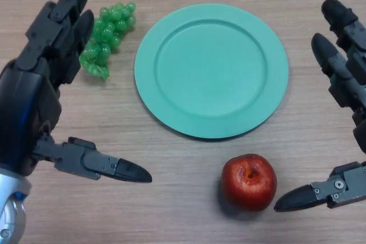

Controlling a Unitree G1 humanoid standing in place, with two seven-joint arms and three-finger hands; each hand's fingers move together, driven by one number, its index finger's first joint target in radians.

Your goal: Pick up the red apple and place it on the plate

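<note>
Left hand (34, 92): matte black, blocky segments, tapered rounded fingertips, silver wrist joint with blue accent. Right hand (346, 72): same black build, small screws near thumb base.

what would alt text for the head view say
A red apple sits on a wooden table just in front of an empty green plate, with the robot's right hand open beside it. The left hand is open at the other side, near a bunch of green grapes.
</note>
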